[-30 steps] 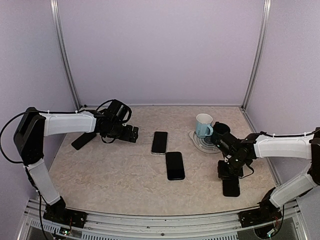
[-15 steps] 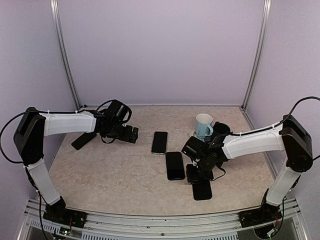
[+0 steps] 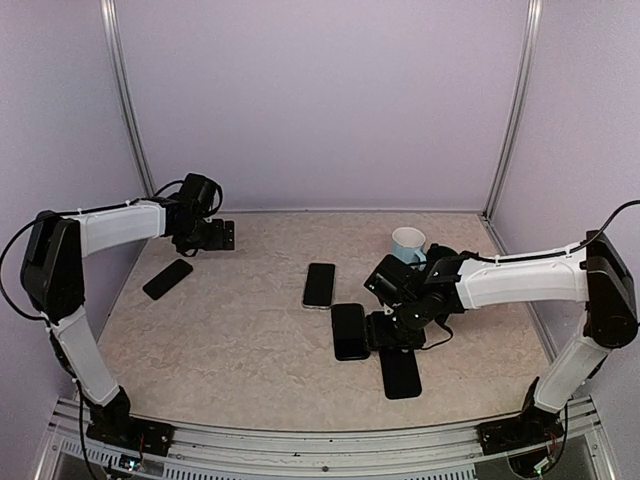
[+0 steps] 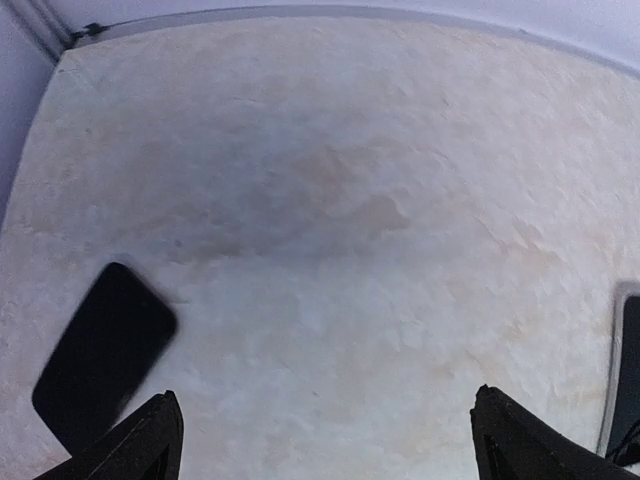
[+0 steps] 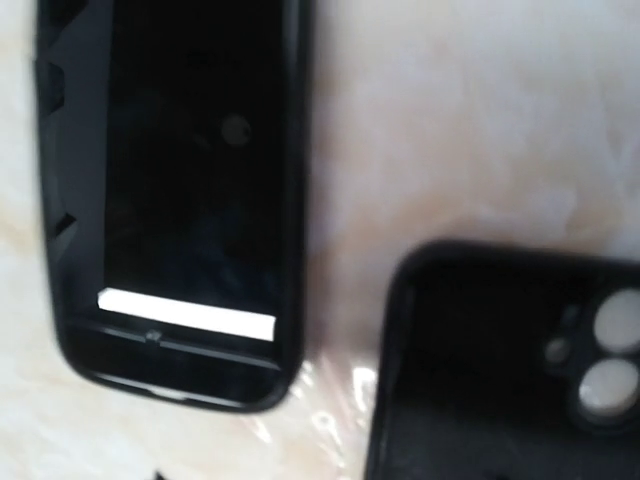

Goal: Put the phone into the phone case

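A black phone case [image 3: 349, 331] lies open side up at the table's middle; the right wrist view shows its hollow and a white strip [image 5: 170, 190]. Just right of it and nearer lies a black phone-shaped piece [image 3: 400, 372] with two pale round camera spots [image 5: 520, 370]. My right gripper [image 3: 388, 332] hovers low over the gap between them, jaws apart, holding nothing. A phone with a pale rim [image 3: 319, 285] lies behind the case. Another black phone [image 3: 167, 278] lies far left. My left gripper [image 3: 222, 238] is wide open at the back left, its fingertips [image 4: 160, 440] over bare table.
A light blue mug [image 3: 407, 243] stands behind my right arm. The left wrist view shows the far-left black phone [image 4: 100, 365] and the pale-rimmed phone's edge [image 4: 628, 370]. Purple walls close the back and sides.
My right gripper slid the black piece from the right side to beside the case, then opened off it. The left arm drew back toward the far left corner.
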Available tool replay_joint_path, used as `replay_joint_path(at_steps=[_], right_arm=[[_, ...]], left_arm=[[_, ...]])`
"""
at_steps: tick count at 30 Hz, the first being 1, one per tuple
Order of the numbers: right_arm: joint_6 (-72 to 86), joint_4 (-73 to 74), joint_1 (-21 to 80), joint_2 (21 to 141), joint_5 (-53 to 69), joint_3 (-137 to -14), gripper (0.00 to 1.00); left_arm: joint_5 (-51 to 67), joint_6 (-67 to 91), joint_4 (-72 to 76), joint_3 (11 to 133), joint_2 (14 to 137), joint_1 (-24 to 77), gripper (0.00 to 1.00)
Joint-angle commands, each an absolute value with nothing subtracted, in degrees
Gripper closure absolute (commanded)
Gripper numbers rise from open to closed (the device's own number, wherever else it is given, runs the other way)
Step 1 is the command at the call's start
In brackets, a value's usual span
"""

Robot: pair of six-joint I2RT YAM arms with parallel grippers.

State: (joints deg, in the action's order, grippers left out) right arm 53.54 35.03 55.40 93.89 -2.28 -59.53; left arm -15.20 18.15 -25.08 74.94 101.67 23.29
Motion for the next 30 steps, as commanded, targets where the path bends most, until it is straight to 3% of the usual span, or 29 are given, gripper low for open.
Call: replay_joint_path(at_steps=[1, 7, 15, 30], right_arm=[[49.9, 37.1, 55.5, 92.4, -5.4, -61.4, 0.32], [48.2, 36.5, 55.5, 92.1, -5.6, -60.5, 0.29], [47.4, 35.4, 55.5, 92.2, -5.1, -60.5, 0.29], [46.2, 35.7, 55.5, 91.8, -5.3, -60.2, 0.29]], left_arm=[[-17.4, 23.0, -29.2, 79.6, 104.0, 15.2, 0.01], [-15.5, 27.5, -32.7, 82.4, 108.4, 5.5, 0.01], [-21.4, 30.0, -36.0, 83.6, 111.8, 4.0, 0.01], [-13.2, 35.8, -33.8, 77.4, 113.5, -3.4, 0.01]])
